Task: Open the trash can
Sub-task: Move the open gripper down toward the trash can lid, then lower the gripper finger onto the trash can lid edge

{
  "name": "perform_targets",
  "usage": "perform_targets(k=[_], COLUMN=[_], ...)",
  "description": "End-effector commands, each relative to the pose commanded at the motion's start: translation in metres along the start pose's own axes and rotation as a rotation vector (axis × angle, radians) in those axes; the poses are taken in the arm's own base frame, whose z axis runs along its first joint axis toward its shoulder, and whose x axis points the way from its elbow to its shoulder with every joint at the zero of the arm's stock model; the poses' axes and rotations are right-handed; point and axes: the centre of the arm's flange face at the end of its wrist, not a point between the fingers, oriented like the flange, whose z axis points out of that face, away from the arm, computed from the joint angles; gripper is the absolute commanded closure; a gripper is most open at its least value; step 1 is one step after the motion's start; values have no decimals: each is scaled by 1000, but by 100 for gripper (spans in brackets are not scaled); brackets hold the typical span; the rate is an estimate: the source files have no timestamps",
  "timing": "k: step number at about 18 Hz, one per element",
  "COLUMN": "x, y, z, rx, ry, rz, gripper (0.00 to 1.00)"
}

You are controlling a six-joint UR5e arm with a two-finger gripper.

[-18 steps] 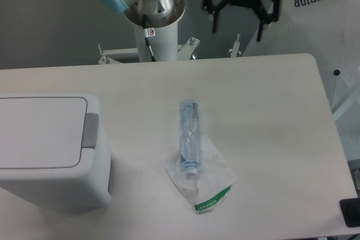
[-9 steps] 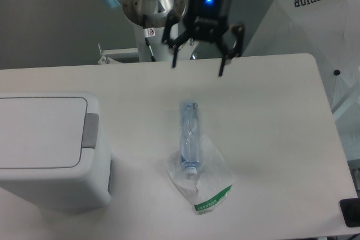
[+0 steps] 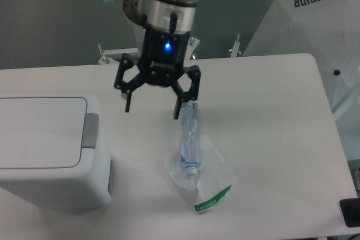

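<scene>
The trash can is a big light grey-white bin at the left edge of the table, its flat lid down and a darker grey push tab on its right side. My gripper hangs open above the table, a short way right of the tab and slightly higher in the frame, with nothing between its fingers. Its right fingertip is close to the base of a clear plastic bottle.
The bottle lies on a crumpled clear wrapper with green print at the table's middle. A white umbrella marked SUPERIOR stands off the back right corner. A dark object sits at the front right edge.
The gripper has swung from the back right down and to the left over the table, towards the bin's tab. It stays open. Bin, bottle and wrapper have not moved.
</scene>
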Motion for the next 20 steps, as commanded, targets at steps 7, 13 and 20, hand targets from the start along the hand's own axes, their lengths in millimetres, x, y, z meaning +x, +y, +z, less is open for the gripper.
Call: perform_targets(k=[7,13,20], x=[-2,4,19], y=[-1,6,8], z=[8,22,39], rx=[-9,-34,-58], ry=[4,16,36], rz=[-3,1,19], gripper=[0,0,0])
